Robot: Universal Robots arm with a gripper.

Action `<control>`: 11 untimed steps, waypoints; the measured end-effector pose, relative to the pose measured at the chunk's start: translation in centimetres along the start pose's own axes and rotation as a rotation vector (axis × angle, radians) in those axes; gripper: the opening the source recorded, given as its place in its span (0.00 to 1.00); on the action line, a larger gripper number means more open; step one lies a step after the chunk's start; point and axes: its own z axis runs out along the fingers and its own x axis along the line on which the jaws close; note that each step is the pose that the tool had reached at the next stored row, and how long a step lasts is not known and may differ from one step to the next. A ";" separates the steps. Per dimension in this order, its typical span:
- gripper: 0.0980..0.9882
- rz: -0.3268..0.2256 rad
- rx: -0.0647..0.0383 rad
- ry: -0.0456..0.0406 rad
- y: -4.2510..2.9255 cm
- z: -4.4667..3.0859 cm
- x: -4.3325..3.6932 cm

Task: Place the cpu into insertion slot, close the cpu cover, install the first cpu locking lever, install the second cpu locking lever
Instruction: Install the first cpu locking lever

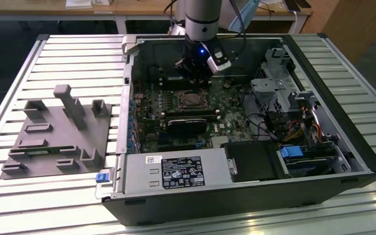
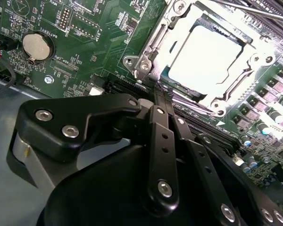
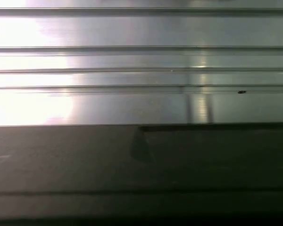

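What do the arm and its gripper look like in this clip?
In the exterior view the arm is a silver-grey tube with a black wrist section, a small blue light and a white-grey box on its side; dark cables run beside it. In the second wrist view the gripper is matte black, built of flat linkage bars joined by silver screws.

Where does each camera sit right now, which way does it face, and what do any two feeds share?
Exterior view: off the arm, raised, looking down into the open computer case on a slatted table; the arm and gripper show above the insertion slot.
Second wrist view: on the arm, facing the green board; black gripper linkage in front, cpu seated under the cpu cover.
First wrist view: faces ribbed metal and a dark edge.
Shared: exterior and second wrist views both show the socket.
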 end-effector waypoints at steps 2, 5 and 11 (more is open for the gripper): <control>0.01 0.000 0.000 0.0002 0.00 0.02 0.00; 0.01 0.000 0.000 0.0000 0.00 0.03 0.00; 0.01 0.000 0.000 0.0000 0.00 -0.06 0.00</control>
